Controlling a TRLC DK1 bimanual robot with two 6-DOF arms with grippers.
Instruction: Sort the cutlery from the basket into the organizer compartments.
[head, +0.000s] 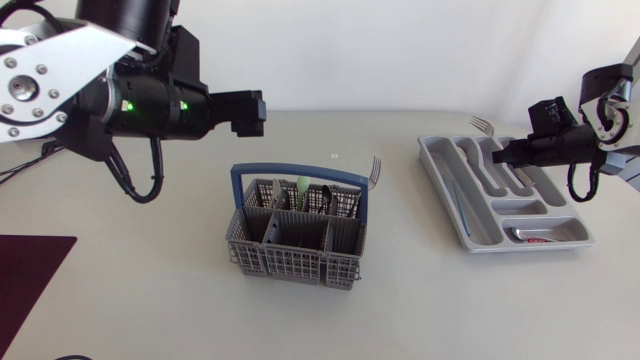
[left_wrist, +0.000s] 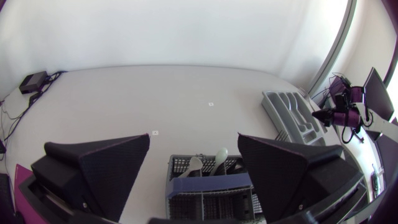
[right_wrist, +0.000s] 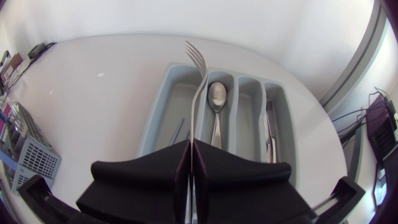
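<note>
Left gripper (left_wrist: 194, 138): fingers (left_wrist: 106, 163) spread wide, nothing between them.
Basket (left_wrist: 208, 194): grey mesh with a blue band, under the gripper, between its two fingers.
Cutlery (left_wrist: 220, 155): two pale spoons upright in the basket's far compartments.
Organizer (left_wrist: 289, 112): grey, well apart from the basket, near the table's (left_wrist: 155, 93) far edge.
Right gripper (left_wrist: 326, 115): dark, over the organizer; too small for detail.

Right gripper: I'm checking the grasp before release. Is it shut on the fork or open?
Shut on the fork: the right gripper clamps its handle from both sides, tines pointing ahead.
</note>
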